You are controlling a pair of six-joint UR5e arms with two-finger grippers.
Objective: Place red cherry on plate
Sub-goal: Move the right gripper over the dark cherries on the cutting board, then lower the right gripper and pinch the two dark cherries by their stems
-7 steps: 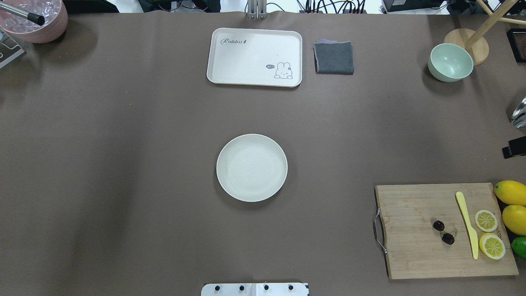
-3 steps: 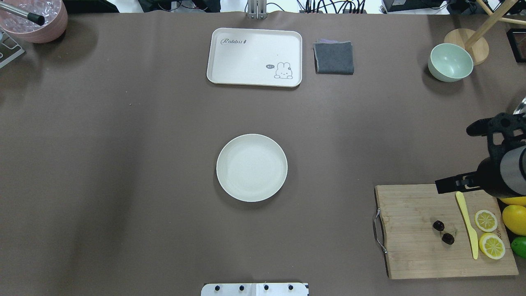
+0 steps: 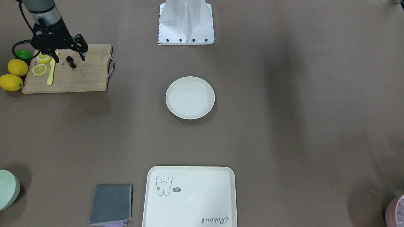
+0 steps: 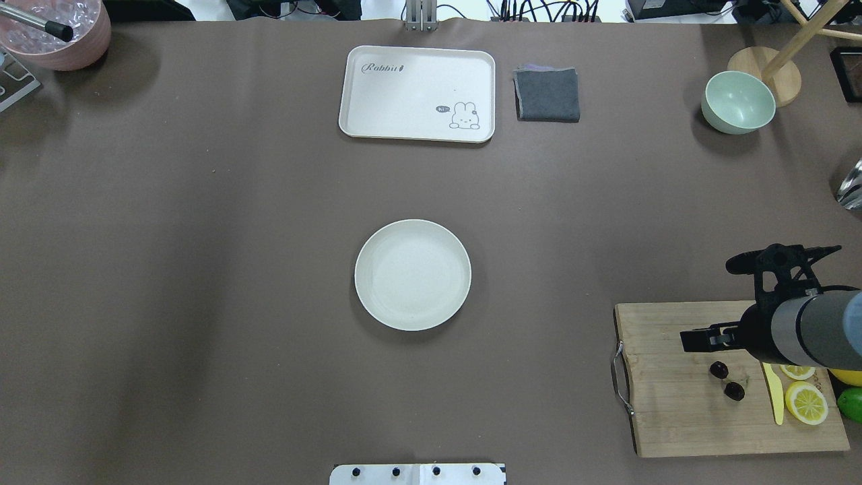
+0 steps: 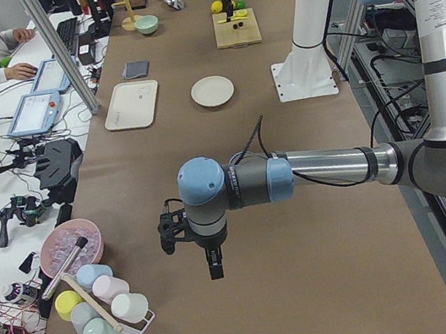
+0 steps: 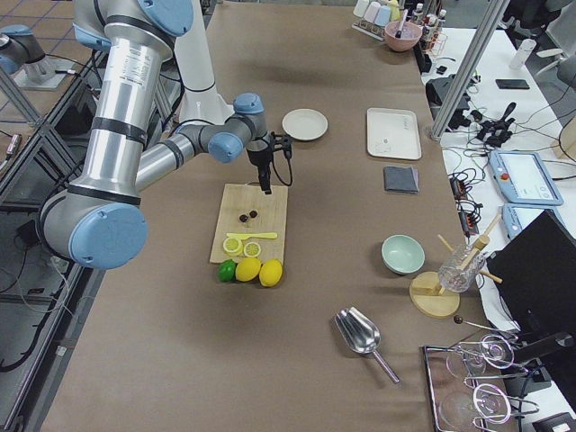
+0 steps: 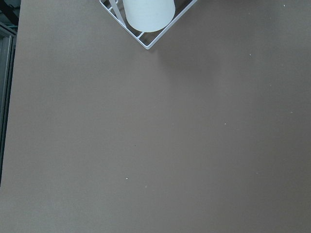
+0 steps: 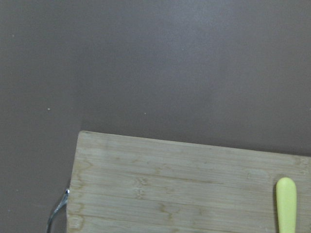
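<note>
The red cherry (image 4: 719, 369), a pair of tiny dark fruits, lies on the wooden cutting board (image 4: 673, 417) at the near right, also seen from the front (image 3: 73, 65). My right gripper (image 4: 707, 300) hovers open above the board's far edge, just beyond the cherry, with nothing between its fingers. From the front, the same gripper (image 3: 70, 60) straddles the cherry from above. The plate (image 4: 412, 275) sits bare at the table's middle, well to the left of the board. My left gripper (image 5: 214, 267) shows only in the left side view, over bare table; I cannot tell its state.
A yellow knife (image 4: 774, 397), lemon slices (image 4: 806, 402), whole lemons (image 3: 12, 82) and a lime (image 4: 852, 404) crowd the board's right side. Far back are a rabbit tray (image 4: 417, 93), grey cloth (image 4: 547, 94), mint bowl (image 4: 737, 102) and pink bowl (image 4: 57, 30).
My right arm has come in from the right edge and swept toward the near side, ending over the cutting board's far edge, gripper open throughout. The cherry and plate have not moved.
</note>
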